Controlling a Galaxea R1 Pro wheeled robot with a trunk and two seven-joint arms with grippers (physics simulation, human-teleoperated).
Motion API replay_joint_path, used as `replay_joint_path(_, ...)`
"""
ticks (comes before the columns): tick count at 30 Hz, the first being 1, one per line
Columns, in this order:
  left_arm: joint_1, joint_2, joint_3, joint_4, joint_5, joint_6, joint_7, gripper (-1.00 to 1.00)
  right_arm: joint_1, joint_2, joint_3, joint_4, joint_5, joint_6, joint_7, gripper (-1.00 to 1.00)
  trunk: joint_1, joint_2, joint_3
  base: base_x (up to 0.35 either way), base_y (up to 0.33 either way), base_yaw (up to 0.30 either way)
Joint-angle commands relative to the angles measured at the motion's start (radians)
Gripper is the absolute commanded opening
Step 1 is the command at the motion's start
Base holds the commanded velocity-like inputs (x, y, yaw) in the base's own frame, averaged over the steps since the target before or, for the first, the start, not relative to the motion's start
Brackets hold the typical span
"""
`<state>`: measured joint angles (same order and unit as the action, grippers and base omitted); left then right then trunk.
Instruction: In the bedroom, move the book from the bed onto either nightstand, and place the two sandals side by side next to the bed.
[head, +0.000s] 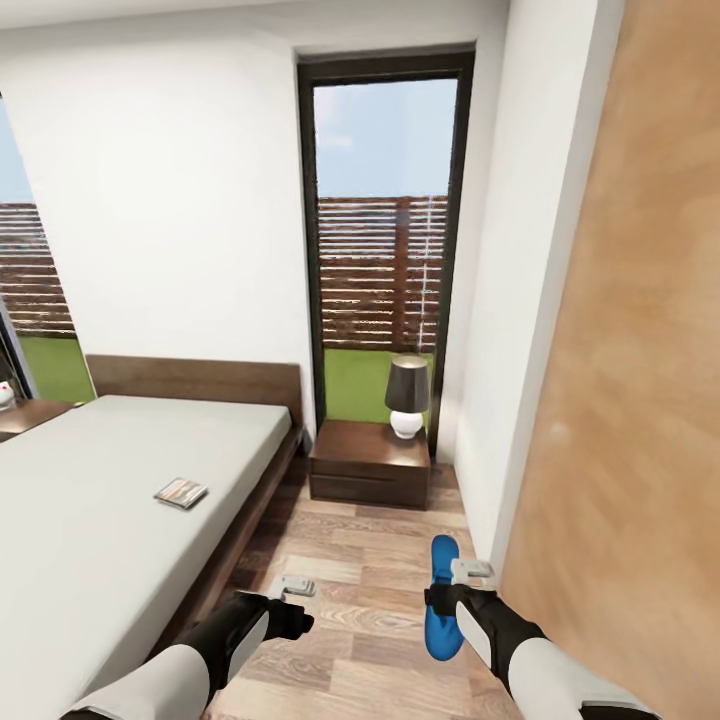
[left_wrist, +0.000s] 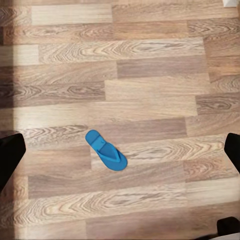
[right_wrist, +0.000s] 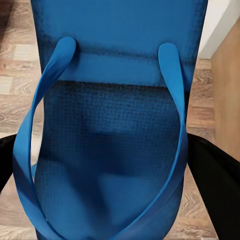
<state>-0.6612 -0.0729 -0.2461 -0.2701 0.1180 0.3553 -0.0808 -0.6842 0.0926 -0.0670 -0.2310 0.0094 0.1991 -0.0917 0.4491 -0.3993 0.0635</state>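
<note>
Right claw (head: 446, 600): clamped on a bright blue flat flip-flop sandal (head: 441, 598), held lengthways above the brown wood-plank floor (head: 360, 560); in the right wrist view the blue sole and thin toe straps (right_wrist: 107, 140) sit between the dark fingers.
Left claw (head: 297, 588): fingers apart, nothing between them; hovering over the floor just beside the bed frame.
Second sandal: matching blue flip-flop (left_wrist: 105, 150) lying flat on the planks, seen in the left wrist view between the two dark fingertips but well below them; untouched.
Bed: large low platform bed with dark-brown frame and pale-grey mattress (head: 90, 500), at left in the head view.
Book: small thin paperback with pale cover (head: 181, 492), resting on the mattress near the bed's floor-side edge; not yet moved.
Surface: low dark reddish-brown nightstand (head: 370, 462) past the foot-space, by the tall window; carries a white-based lamp with dark shade (head: 406, 395); bare top left of the lamp looks enough for the book.
Progress: judged early. One sandal in hand, not set down; pairing beside the bed outstanding; book transfer outstanding.
</note>
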Motion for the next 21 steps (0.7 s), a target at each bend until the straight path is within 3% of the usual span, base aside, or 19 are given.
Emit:
replay_joint_path(1, 0.000, 0.001, -0.007, -0.001, 0.010, 0.005, 0.001, 1.00, 0.000, 0.001, -0.007, -0.002, 0.000, 0.005, -0.002, -1.00, 0.001, -0.001, 0.000, 0.284, -0.023, 0.000)
replay_joint_path(10, 0.000, 0.001, -0.007, -0.001, 0.009, 0.005, 0.001, 1.00, 0.000, 0.001, -0.005, -0.001, 0.000, 0.005, -0.002, -1.00, 0.001, -0.001, 0.000, 0.288, -0.022, 0.010)
replay_joint_path(21, 0.000, 0.000, -0.007, -0.001, 0.009, 0.005, 0.001, 1.00, 0.000, 0.001, -0.006, -0.001, 0.000, 0.005, -0.002, -1.00, 0.001, -0.001, 0.000, 0.266, -0.079, 0.111)
